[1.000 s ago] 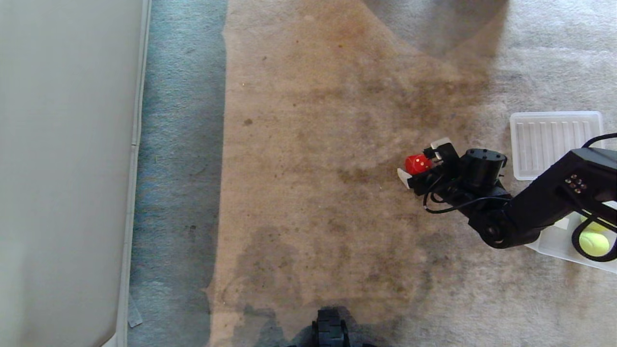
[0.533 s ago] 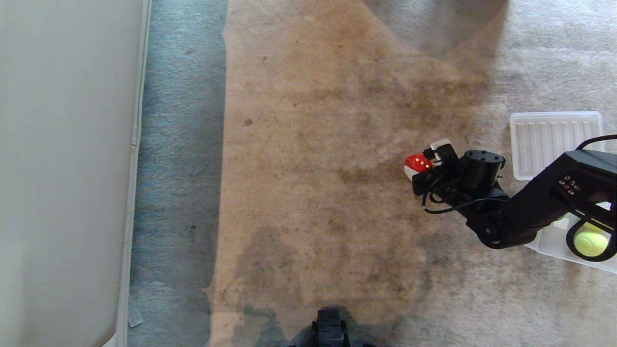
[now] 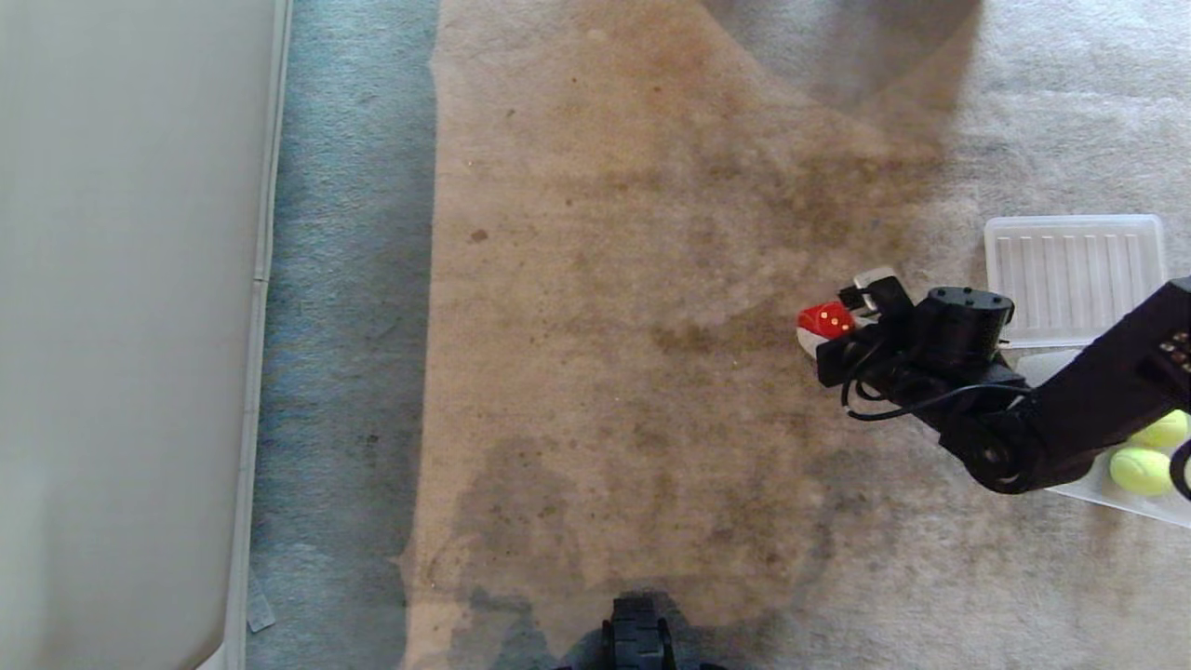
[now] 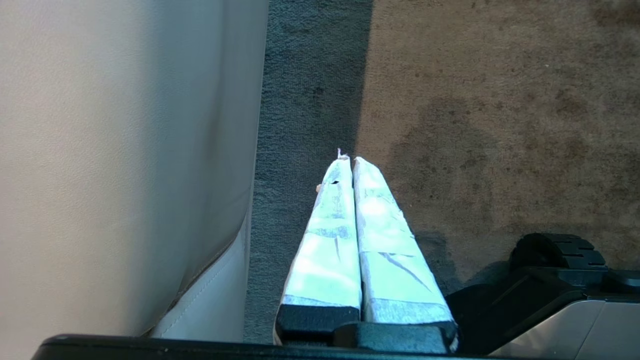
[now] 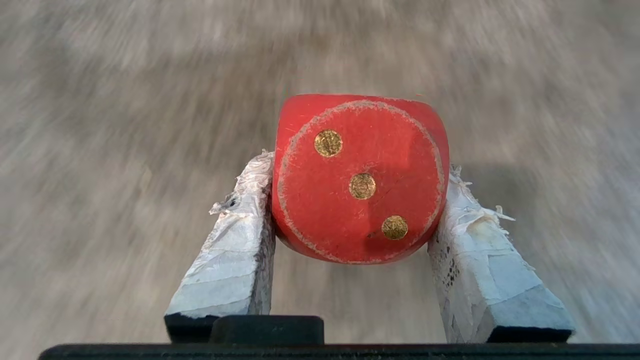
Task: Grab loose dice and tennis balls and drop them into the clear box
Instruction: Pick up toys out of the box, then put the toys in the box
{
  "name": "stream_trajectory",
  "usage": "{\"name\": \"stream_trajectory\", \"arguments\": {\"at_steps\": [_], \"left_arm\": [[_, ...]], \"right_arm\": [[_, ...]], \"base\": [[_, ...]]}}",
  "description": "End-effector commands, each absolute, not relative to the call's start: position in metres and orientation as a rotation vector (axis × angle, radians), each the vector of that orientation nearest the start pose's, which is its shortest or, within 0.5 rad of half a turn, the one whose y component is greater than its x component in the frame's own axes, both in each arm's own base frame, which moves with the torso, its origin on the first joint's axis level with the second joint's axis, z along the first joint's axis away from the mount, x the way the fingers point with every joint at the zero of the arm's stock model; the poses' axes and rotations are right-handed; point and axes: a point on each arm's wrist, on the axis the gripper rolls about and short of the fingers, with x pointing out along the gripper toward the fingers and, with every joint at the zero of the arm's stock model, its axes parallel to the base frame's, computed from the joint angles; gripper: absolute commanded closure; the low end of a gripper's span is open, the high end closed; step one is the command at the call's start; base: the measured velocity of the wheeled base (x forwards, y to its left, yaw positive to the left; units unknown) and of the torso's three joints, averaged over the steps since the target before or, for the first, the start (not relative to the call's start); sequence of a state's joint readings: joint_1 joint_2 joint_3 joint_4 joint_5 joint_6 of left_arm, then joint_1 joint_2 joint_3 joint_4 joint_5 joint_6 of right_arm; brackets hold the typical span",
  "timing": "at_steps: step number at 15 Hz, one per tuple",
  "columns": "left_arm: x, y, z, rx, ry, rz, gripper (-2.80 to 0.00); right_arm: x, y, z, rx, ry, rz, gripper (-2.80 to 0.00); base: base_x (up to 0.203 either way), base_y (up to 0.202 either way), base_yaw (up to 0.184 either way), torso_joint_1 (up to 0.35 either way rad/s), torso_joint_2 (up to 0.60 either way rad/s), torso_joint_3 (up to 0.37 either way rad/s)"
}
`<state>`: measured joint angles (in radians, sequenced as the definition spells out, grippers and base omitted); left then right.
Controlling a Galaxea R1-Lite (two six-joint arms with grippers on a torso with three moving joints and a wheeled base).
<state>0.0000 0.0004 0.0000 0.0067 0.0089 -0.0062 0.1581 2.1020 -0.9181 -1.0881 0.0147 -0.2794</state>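
The red die is held between the two taped fingers of the right hand, at the right of centre in the head view. In the right wrist view the die is seen clamped on both sides, its three-pip face turned toward the camera, with blurred carpet behind it. Whether the die is clear of the carpet cannot be confirmed from the head view.

The clear box is located at the right edge of the head frame, largely covered by the right arm. Two tennis balls are seen inside it, close together. The ribbed lid lies flat on the carpet just above the box in the frame, near the right hand.

The left hand is shown only in the left wrist view, with its taped fingers pressed together and nothing between them. It is placed above a dark carpet strip, beside a pale upholstered surface at frame left.
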Motion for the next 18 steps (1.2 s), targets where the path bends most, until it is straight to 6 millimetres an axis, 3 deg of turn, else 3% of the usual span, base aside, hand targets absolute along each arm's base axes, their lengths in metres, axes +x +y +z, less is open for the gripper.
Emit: {"name": "stream_trajectory", "arguments": {"at_steps": [1, 2, 4, 6, 9, 11, 14, 16, 18], "left_arm": [[-0.023, 0.0, 0.075, -0.006, 0.007, 0.009, 0.0], [-0.023, 0.0, 0.075, -0.008, 0.006, 0.009, 0.0], [-0.023, 0.0, 0.074, -0.006, 0.008, 0.009, 0.0], [-0.023, 0.0, 0.075, -0.006, 0.006, 0.009, 0.0], [-0.023, 0.0, 0.075, -0.006, 0.007, 0.009, 0.0], [-0.023, 0.0, 0.075, -0.006, 0.007, 0.009, 0.0], [-0.023, 0.0, 0.074, -0.006, 0.008, 0.009, 0.0], [-0.023, 0.0, 0.075, -0.006, 0.006, 0.009, 0.0], [-0.023, 0.0, 0.075, -0.006, 0.007, 0.009, 0.0]], "right_arm": [[0.349, 0.056, 0.154, -0.285, 0.047, 0.182, 0.0], [0.329, 0.05, 0.17, -0.286, 0.067, 0.176, 0.0], [0.265, 0.035, 0.203, -0.287, 0.124, 0.146, 0.0], [0.199, 0.021, 0.217, -0.27, 0.189, 0.114, 0.0], [0.098, 0.006, 0.207, -0.195, 0.232, 0.062, 0.0], [0.049, 0.001, 0.182, -0.154, 0.231, 0.021, 0.0], [0.006, 0.0, 0.131, -0.107, 0.241, -0.016, 0.0], [-0.004, 0.0, 0.098, -0.088, 0.276, -0.046, 0.0], [-0.002, 0.001, 0.082, -0.085, 0.294, -0.054, 0.0]], "base": [[0.0, 0.0, 0.0, 0.0, 0.0, 0.0], [0.0, 0.0, 0.0, 0.0, 0.0, 0.0], [0.0, 0.0, 0.0, 0.0, 0.0, 0.0], [0.0, 0.0, 0.0, 0.0, 0.0, 0.0], [0.0, 0.0, 0.0, 0.0, 0.0, 0.0], [0.0, 0.0, 0.0, 0.0, 0.0, 0.0], [0.0, 0.0, 0.0, 0.0, 0.0, 0.0], [0.0, 0.0, 0.0, 0.0, 0.0, 0.0], [0.0, 0.0, 0.0, 0.0, 0.0, 0.0]]}}
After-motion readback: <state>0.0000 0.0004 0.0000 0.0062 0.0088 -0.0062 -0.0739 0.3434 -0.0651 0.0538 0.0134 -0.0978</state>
